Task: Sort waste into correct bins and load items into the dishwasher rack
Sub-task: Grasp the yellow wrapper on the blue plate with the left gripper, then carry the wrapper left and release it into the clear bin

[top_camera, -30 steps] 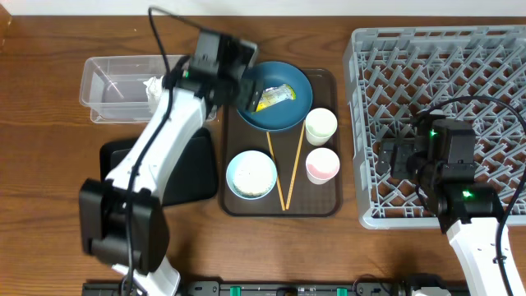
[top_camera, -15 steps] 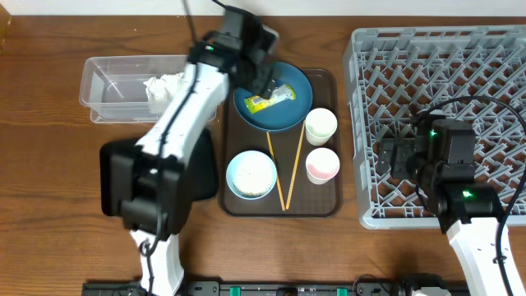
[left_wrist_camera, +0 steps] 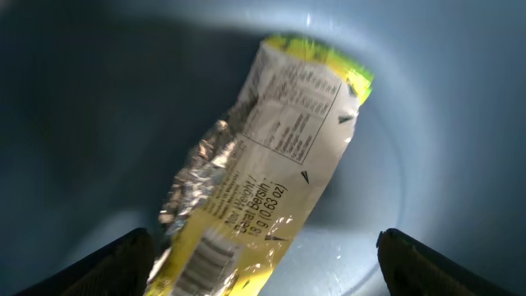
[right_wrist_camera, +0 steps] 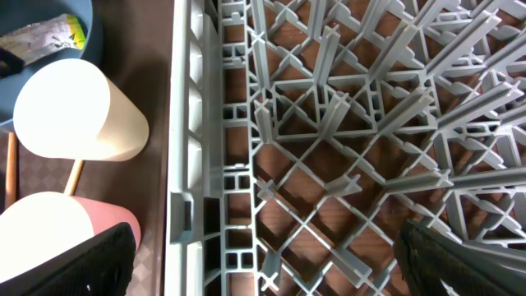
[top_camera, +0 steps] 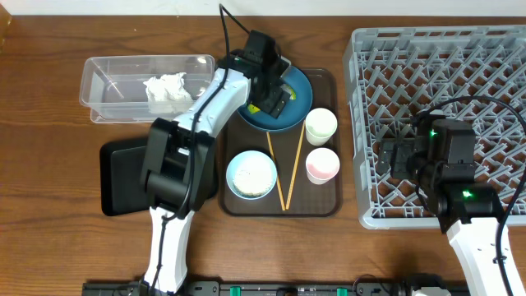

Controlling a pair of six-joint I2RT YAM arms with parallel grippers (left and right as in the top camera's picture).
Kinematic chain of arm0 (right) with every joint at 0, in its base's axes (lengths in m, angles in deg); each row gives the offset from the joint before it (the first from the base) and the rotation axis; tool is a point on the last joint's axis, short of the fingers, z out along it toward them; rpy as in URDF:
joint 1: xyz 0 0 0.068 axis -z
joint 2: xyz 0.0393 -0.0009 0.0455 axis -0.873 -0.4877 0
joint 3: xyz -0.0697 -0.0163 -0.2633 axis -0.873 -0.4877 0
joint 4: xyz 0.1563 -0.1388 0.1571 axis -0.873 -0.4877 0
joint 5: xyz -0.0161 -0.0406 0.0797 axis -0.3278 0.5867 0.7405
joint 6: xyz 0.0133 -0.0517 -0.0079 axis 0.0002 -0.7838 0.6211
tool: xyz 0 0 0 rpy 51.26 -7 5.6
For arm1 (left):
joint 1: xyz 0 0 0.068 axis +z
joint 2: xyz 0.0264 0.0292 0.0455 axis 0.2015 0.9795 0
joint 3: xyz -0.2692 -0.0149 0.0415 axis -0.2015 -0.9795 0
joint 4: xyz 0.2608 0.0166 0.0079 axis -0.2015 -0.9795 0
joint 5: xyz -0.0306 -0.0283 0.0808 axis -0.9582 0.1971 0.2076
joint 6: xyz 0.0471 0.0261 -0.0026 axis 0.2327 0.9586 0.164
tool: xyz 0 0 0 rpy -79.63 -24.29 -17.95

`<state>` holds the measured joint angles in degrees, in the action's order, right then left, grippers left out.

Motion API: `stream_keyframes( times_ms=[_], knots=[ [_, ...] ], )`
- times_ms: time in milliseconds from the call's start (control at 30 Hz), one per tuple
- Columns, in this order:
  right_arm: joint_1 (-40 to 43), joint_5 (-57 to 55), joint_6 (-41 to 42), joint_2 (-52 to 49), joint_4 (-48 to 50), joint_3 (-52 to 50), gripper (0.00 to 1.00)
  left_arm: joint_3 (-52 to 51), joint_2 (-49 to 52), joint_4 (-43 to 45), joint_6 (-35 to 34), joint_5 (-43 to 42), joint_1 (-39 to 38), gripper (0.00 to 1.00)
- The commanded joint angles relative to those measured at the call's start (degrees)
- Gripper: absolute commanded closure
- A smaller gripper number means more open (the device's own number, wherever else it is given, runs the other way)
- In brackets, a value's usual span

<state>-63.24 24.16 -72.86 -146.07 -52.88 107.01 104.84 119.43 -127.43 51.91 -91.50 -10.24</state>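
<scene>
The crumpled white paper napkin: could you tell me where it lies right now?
Overhead, the napkin lies inside the clear plastic rectangular tub at upper left, near the tub's right end.

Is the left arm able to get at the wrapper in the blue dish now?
Probably yes. The left gripper hangs open right above the wrapper, which lies bare in the dish, with nothing over it.

you see a brown wooden table (top_camera: pixel 49 205) with four things directly on it: a clear tub (top_camera: pixel 111 82) at the far left, a black tray (top_camera: pixel 122 181) nearer you below it, a brown tray (top_camera: pixel 316 197) mid-table just beside that, and a grey rack (top_camera: pixel 436 57) on the right.
</scene>
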Motion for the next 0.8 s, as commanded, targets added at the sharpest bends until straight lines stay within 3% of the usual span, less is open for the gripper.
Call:
stream_keyframes(
  times_ms=[0, 167, 367, 533, 767],
  knots=[
    [-0.2, 0.24, -0.61, 0.02, -0.2, 1.22, 0.01, -0.37, 0.87, -0.2, 0.68, 0.72, 0.13, 0.1],
    [-0.2, 0.24, -0.61, 0.02, -0.2, 1.22, 0.01, -0.92, 0.9, -0.22, 0.61, 0.72, 0.13, 0.12],
    [-0.2, 0.24, -0.61, 0.02, -0.2, 1.22, 0.01, -3.28, 0.9, -0.2, 0.26, 0.72, 0.13, 0.26],
    [-0.2, 0.24, -0.61, 0.02, -0.2, 1.22, 0.01, -3.72, 0.85, -0.04, 0.26, 0.72, 0.13, 0.56],
    [-0.2, 0.24, -0.61, 0.02, -0.24, 1.22, 0.01, -3.65, -0.59, 0.04, 0.26, 0.74, 0.15, 0.88]
  ],
)
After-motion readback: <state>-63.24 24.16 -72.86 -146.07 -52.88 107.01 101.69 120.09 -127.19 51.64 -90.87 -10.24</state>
